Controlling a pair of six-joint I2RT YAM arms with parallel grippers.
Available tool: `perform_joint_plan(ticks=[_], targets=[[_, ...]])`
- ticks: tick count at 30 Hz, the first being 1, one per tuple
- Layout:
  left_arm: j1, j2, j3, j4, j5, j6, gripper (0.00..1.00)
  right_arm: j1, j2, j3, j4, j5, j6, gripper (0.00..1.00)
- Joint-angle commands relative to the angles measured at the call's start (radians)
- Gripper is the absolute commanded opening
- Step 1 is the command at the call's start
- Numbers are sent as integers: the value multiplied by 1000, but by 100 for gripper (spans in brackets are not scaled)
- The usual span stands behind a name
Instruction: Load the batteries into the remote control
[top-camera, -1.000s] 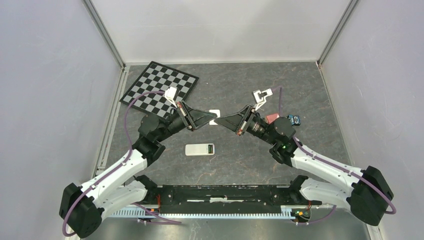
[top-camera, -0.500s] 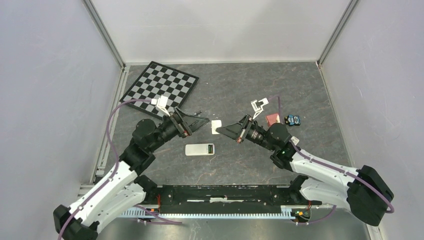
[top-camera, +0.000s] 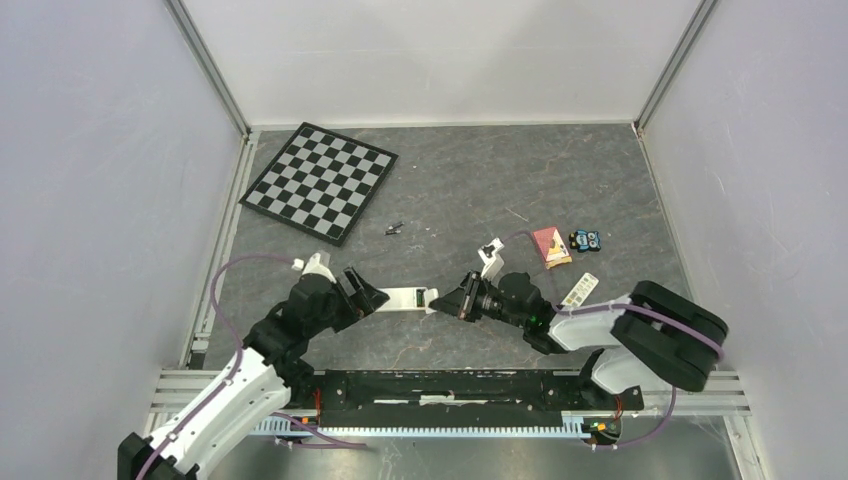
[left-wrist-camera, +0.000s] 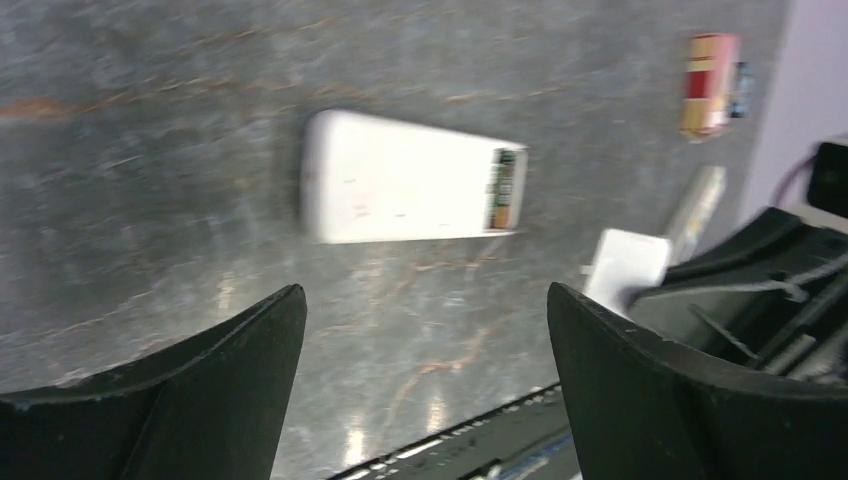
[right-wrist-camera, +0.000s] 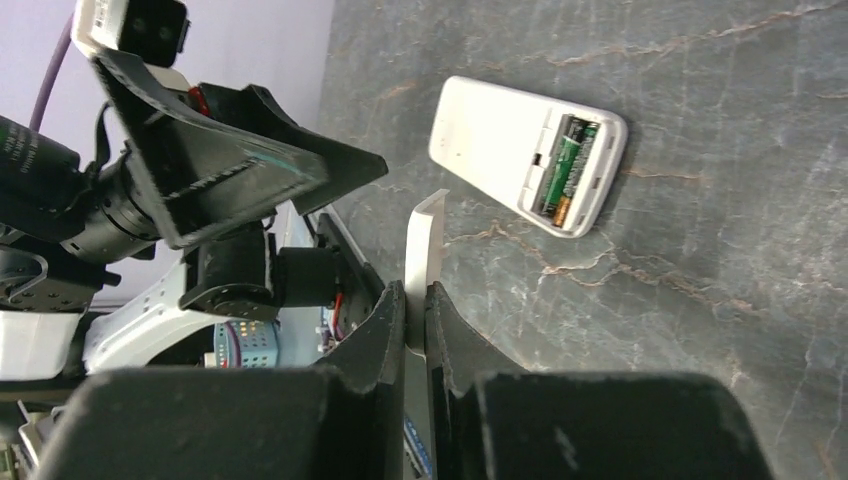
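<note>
The remote control (right-wrist-camera: 500, 145) lies face down on the grey table (top-camera: 480, 180) between the two arms. Its plain white back is up and its compartment is open at the end toward the right arm, where the batteries (right-wrist-camera: 563, 172), green and orange, already sit side by side in their slot. Just to the right of the remote, the right claw (right-wrist-camera: 415, 300) is clenched on a thin white plate (right-wrist-camera: 424, 235), held on edge between its fingers. The plate looks to be the compartment's lid, off the remote so the cells could be seated and held near for closing. Just to the left of the remote, the left claw (left-wrist-camera: 425, 295) stands released, jaws spread wide and holding nothing. Its opening is aimed at the remote's closed end, seemingly so that it can brace the body while the lid goes on. Loading itself appears done; what is left, by the look of it, is seating the lid. That will call for lining its edge up with the compartment while the light remote is stopped from skating on the smooth, stone-patterned top. Well beyond the remote a chessboard (top-camera: 320, 180) lies to the left, with a small red box (top-camera: 550, 246) and a white strip (top-camera: 580, 290) off to its right, apart from the work.
</note>
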Motion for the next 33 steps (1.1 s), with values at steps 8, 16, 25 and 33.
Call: perform_joint_plan(ticks=[8, 16, 25, 33], targets=[[156, 163, -83, 150, 128, 23, 79, 10, 230, 82, 234, 20, 36, 0], [189, 208, -78, 176, 178, 69, 76, 8, 309, 117, 235, 31, 61, 0], [198, 199, -77, 153, 176, 92, 67, 7, 347, 114, 218, 57, 86, 0], [200, 188, -72, 139, 172, 101, 65, 2, 372, 128, 231, 54, 84, 0]])
